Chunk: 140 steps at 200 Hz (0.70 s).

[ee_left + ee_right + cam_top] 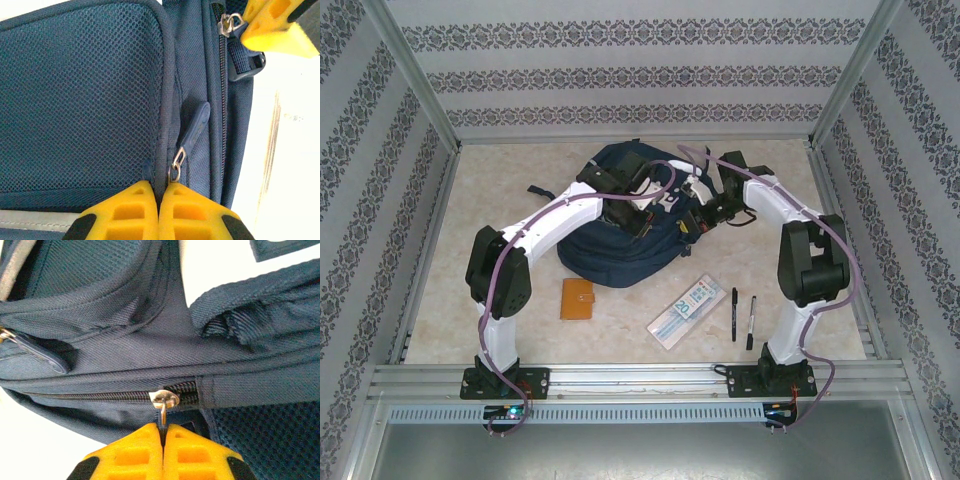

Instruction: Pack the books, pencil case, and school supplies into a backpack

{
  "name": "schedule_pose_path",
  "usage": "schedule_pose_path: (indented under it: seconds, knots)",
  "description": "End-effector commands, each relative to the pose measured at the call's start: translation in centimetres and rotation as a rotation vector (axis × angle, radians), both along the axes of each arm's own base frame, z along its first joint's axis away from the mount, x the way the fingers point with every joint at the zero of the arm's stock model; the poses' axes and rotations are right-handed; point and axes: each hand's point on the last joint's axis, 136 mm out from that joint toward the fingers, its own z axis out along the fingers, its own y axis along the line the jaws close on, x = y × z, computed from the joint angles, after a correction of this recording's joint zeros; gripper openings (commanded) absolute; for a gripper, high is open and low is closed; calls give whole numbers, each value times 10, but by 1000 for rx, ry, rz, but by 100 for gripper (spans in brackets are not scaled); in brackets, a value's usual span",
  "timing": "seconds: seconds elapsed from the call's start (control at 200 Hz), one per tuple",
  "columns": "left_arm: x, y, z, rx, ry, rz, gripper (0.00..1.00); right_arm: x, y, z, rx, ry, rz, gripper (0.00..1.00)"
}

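The navy-blue backpack [610, 245] lies at the back middle of the table, with both arms reaching over it. My left gripper [159, 187] is shut on a piped seam of the backpack [80, 100], right beside a metal zip ring [175, 170]. My right gripper [163, 432] is shut on the metal pull of a zip slider [165, 399] at the end of a closed zip. From above, the left gripper [642, 222] and right gripper [700, 220] sit close together. The orange-brown notebook [577, 298], pencil case [685, 310], one black pen and one white pen with dark ends lie in front of the backpack.
A strap and buckle [245, 62] hang at the backpack's edge. The right gripper's yellow finger [280, 25] shows at the top of the left wrist view. Patterned walls and metal frame rails [640, 378] enclose the table.
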Motion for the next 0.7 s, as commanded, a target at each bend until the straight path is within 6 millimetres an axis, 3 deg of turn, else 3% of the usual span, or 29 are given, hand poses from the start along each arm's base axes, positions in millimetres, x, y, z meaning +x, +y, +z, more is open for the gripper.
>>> schedule_pose_path:
  seconds: [0.0, 0.21, 0.395, 0.555, 0.695]
  knots:
    - [10, -6, 24, -62, -51, -15, 0, -3, -8, 2, -94, -83, 42, 0]
    - [16, -8, 27, -92, -53, 32, 0, -18, 9, 16, 18, -37, 58, 0]
    - [23, -18, 29, -156, -39, 90, 0, -52, 27, 28, 171, 92, 22, 0]
    - [30, -26, 31, -201, -44, 115, 0, -74, 47, 27, 218, 164, 34, 0]
    - [36, -35, 31, -249, -32, 148, 0, -75, 68, 28, 304, 214, 18, 0]
